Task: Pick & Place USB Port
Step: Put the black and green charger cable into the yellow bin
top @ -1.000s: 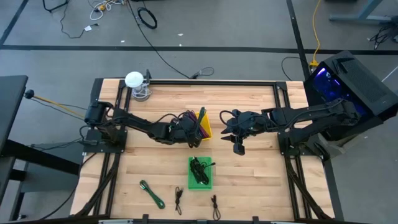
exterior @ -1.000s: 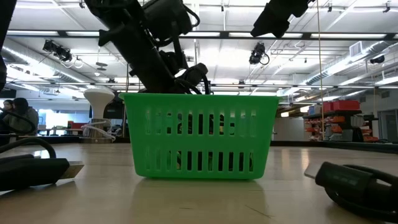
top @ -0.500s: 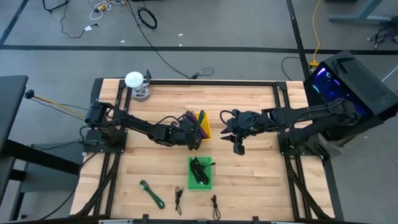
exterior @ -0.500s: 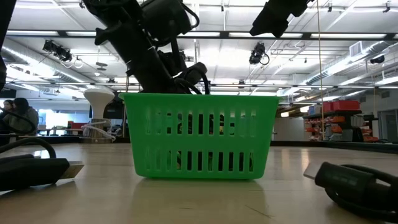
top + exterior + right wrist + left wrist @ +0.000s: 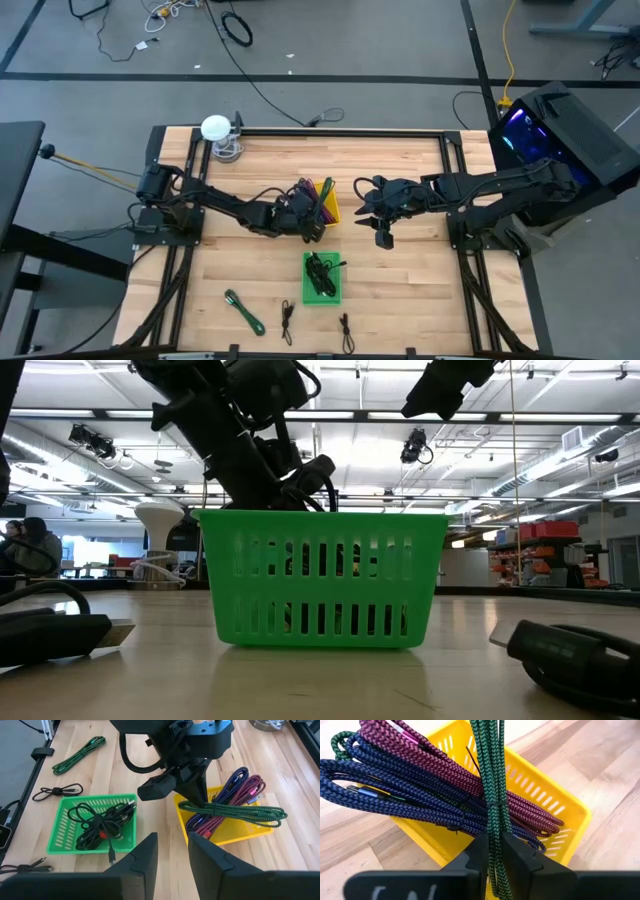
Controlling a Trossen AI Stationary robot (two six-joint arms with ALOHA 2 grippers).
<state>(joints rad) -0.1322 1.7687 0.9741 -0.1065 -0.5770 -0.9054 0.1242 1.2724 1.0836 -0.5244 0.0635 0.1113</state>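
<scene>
My left gripper is shut on a coiled green braided cable above the yellow basket, which holds blue and maroon braided cables. The right wrist view shows that green cable stretched level over the yellow basket under the left gripper. My right gripper hangs open over bare table to the right of both baskets, touching nothing. The green basket stands nearer the table's front with black cables in it. My left gripper pinches the green cable bundle between its two fingers, several strands together, near one end of the bundle. The fingers come from above, pointing down, across the bundle. It juts out roughly level over the yellow basket; whether its far end rests on the other cables I cannot tell.
A second green cable and two small black cables lie on the table near its front edge. A white lamp-like object stands at the far left corner. The green basket fills the middle of the low view.
My left gripper, still shut on the green cable, has edged slightly toward the table's near edge and the green basket. The right arm has kept still.
</scene>
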